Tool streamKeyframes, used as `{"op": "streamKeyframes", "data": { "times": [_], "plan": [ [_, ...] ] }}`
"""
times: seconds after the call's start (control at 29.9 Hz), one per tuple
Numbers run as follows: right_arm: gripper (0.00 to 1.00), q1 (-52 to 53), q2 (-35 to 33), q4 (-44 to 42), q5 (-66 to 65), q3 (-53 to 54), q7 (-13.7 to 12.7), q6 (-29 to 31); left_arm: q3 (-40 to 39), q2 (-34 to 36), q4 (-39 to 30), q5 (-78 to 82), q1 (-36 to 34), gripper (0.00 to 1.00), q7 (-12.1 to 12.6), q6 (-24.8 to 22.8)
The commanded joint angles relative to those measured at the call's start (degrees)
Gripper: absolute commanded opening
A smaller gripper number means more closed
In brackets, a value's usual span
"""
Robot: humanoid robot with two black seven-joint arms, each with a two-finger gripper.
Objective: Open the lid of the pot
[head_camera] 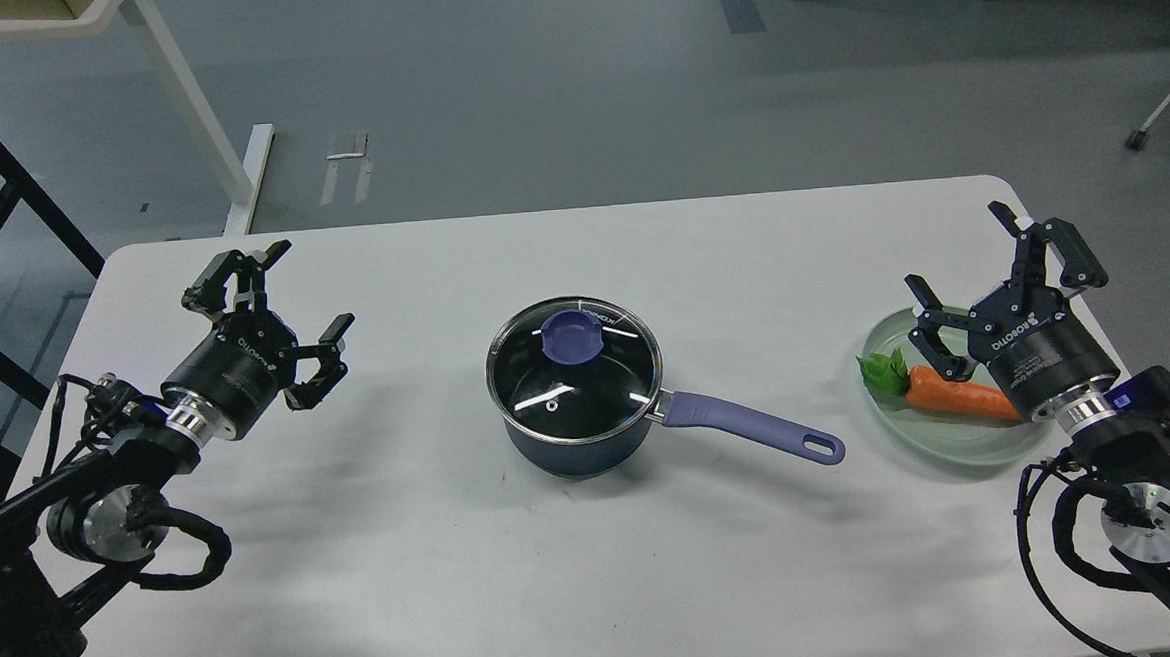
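**Q:** Where does the job stand?

**A:** The lid sits shut on the pot at mid-table. The left gripper and right gripper are both spread wide and empty, well apart from it.

**Q:** Best approach?

**A:** Likely pinch the knob from above and lift straight, without dragging the pot.

**Q:** The count?

**A:** One pot, one lid, one plate, one carrot.

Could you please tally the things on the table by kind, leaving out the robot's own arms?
Cookware: 2, the pot and the pot lid sitting closed on it.
Tableware: 1, a pale green plate.
Food: 1, a carrot lying on that plate.
Total: 4 things on the white table.
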Motion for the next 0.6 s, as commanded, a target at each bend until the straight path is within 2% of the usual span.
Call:
{"op": "streamKeyframes", "data": {
  "times": [0.0,0.2,0.57],
  "plan": [
    [1.0,-0.1,-0.1,0.1,0.0,0.0,0.0,0.1,-0.5,0.0,-0.1,0.7,0.0,0.99,-0.1,0.0],
    [1.0,0.0,-1.7,0.4,-0.2,0.2,0.2,0.2,-0.6,0.4,0.4,0.7,-0.1,0.99,0.0,1.0],
    [1.0,8.7,-14.2,7.4,-16.0,0.2,0.3,2.9,0.0,4.7,2.1,0.8,-3.8,0.99,-0.4,-0.3]
  ]
}}
